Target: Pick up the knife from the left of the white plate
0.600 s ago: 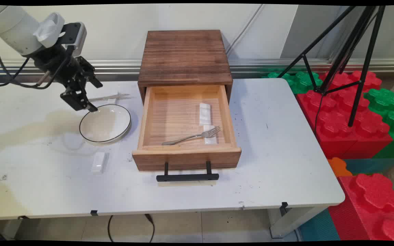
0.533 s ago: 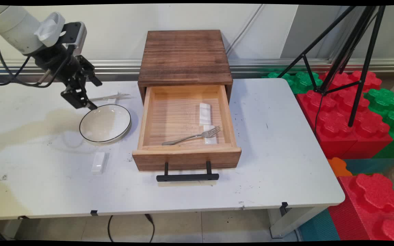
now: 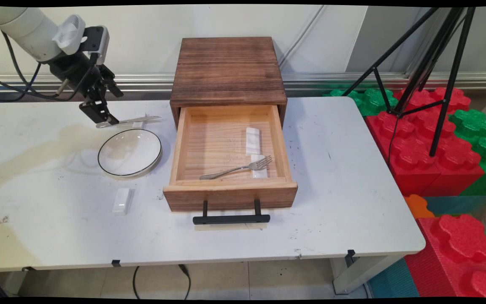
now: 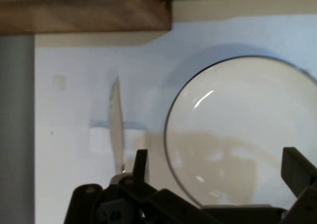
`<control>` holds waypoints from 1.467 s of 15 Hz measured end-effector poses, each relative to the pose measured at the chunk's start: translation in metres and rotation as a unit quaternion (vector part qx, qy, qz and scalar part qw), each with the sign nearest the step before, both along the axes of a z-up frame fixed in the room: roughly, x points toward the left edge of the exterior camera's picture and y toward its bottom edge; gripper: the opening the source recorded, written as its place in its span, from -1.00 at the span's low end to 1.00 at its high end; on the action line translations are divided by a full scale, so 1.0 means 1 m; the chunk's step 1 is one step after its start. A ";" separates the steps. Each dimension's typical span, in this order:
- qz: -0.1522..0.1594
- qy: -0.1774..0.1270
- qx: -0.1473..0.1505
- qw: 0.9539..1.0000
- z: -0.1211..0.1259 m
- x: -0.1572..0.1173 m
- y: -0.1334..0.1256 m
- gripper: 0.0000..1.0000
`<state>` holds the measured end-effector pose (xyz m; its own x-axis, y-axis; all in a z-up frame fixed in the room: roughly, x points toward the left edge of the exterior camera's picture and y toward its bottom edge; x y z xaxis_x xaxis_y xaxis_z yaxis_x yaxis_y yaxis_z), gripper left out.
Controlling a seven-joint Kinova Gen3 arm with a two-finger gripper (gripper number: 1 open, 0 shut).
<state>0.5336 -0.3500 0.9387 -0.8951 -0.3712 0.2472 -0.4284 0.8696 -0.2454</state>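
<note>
Hand [image 3: 107, 115] open, angled down.

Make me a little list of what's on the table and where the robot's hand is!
gripper: open, above the knife's handle end
knife: flat on the table, lying across a small white rest, behind the bowl
bowl: white with a dark rim, empty, left of the drawer
drawer: pulled open from a wooden box
fork: inside the drawer, tines on a white rest
white block: on the table, in front of the bowl
</note>
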 end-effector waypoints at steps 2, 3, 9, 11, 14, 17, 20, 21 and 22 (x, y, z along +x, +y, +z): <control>0.005 -0.008 -0.003 1.000 -0.006 0.009 -0.010 1.00; 0.008 -0.012 -0.004 1.000 -0.010 0.013 -0.014 1.00; 0.024 -0.031 0.001 0.999 -0.037 0.035 -0.038 1.00; 0.031 -0.034 0.003 0.999 -0.046 0.040 -0.042 1.00; 0.037 -0.041 0.007 0.998 -0.059 0.049 -0.049 1.00; 0.036 -0.048 0.012 0.998 -0.072 0.059 -0.056 1.00; 0.040 -0.046 0.012 0.998 -0.086 0.066 -0.064 1.00; 0.042 -0.045 0.011 0.998 -0.089 0.067 -0.065 1.00; 0.044 -0.044 0.011 0.998 -0.094 0.068 -0.068 1.00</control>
<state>0.6018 -0.4180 0.8447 -0.8765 -0.4541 0.1597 -0.4812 0.8351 -0.2664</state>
